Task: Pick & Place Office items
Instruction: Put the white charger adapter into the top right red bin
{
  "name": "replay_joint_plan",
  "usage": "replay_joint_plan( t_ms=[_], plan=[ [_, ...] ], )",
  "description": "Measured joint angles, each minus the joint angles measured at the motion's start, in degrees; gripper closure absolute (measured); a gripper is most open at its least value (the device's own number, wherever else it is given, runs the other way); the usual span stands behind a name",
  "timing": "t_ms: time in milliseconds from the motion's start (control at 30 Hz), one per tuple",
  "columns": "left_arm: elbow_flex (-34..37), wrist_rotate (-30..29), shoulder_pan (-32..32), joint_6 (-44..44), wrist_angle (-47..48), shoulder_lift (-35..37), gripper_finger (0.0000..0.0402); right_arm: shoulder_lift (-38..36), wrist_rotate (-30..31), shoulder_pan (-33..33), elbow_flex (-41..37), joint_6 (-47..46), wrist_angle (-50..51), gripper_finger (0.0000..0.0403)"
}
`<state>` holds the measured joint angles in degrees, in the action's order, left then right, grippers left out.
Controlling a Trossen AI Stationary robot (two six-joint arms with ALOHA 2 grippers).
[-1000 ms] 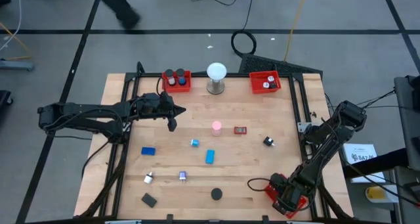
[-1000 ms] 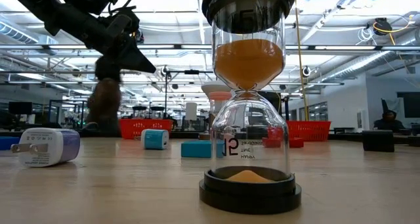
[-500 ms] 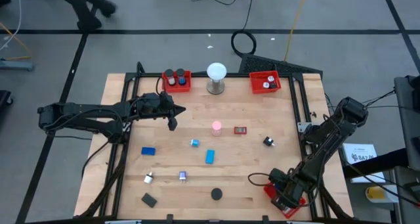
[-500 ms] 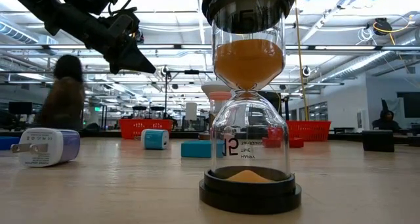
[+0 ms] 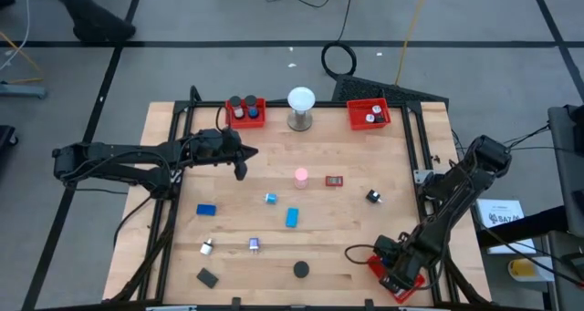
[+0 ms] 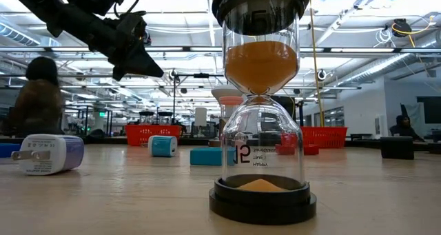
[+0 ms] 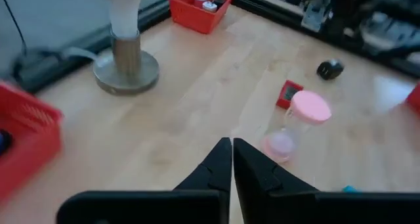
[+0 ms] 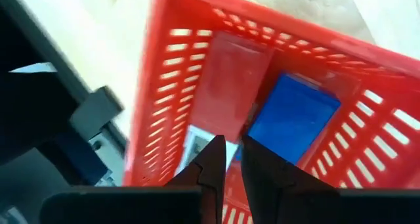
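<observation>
Red mesh trays at three edges, office items loose on the wooden tabletop.

High view: the left gripper point(image 5: 241, 171) hangs over the far-left part of the tabletop point(image 5: 347, 220), near the far-left tray point(image 5: 246, 112); the right gripper point(image 5: 388, 273) sits over the near-right corner tray point(image 5: 400, 284). Blue blocks point(image 5: 292, 217), a pink hourglass point(image 5: 301, 176) and a black disc point(image 5: 300, 269) lie scattered mid-table, with a black rail along the right edge. Low view: a sand timer point(image 6: 261, 104) stands close, its lettering too mirrored to read, and a white plug point(image 6: 48, 154) lies left. Left wrist view: its fingers point(image 7: 216, 168) are pressed together, empty. Right wrist view: narrow-set fingers point(image 8: 213, 161), holding nothing, above a blue block point(image 8: 292, 115) in the tray.
</observation>
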<state>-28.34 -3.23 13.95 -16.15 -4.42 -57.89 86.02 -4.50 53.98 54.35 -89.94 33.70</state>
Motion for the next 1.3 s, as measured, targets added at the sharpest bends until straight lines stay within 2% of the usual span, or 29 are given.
replay_joint_plan(
  t_ms=[133, 300, 433, 667, 800, 933, 1067, 1200, 1300],
  plan=[
    [0.0, 0.18, 0.01, -5.52, 0.6, -0.43, 0.0371, -2.91, 4.83, 0.02, 0.34, 2.22, -0.16, 0.0394],
    [-0.02, 0.2, -0.29, -2.8, 0.09, -0.63, 0.0383, -9.19, 12.37, -1.08, 0.41, 5.45, 4.24, 0.04],
    [-0.04, 0.31, -0.58, -0.48, -2.36, -0.63, 0.0397, -14.11, 21.5, -3.64, 0.41, 7.25, 11.93, 0.0401],
    [-0.04, 1.28, -0.54, -0.95, -5.77, -0.61, 0.0399, -17.87, 36.7, -13.98, 0.41, 16.67, 17.43, 0.0402],
    [-0.04, 1.69, -0.96, -0.35, -6.28, -0.61, 0.0398, -17.88, 42.09, -22.4, -0.35, 22.78, 16.52, 0.0401],
    [-0.04, 1.69, -1.59, 0.78, -6.22, -0.61, 0.0396, -18.67, 40.17, -32.2, -6.35, 33.15, 7.26, 0.0401],
    [-0.04, -0.65, -2.33, -1.1, -4.8, -0.61, 0.0399, -21.21, 32.05, -41.21, -15.74, 49.2, -13.68, 0.0402],
    [-0.04, -9.12, -4.38, -7.93, -1.97, -0.61, 0.0396, -24.52, 24.65, -49.72, -23.4, 57.57, -31.12, 0.0402],
    [-0.06, -14.62, -6.92, -12.27, -2.02, -0.61, 0.0398, -26.56, 19.16, -55.01, -26.43, 62.28, -38.41, 0.0402]
  ],
)
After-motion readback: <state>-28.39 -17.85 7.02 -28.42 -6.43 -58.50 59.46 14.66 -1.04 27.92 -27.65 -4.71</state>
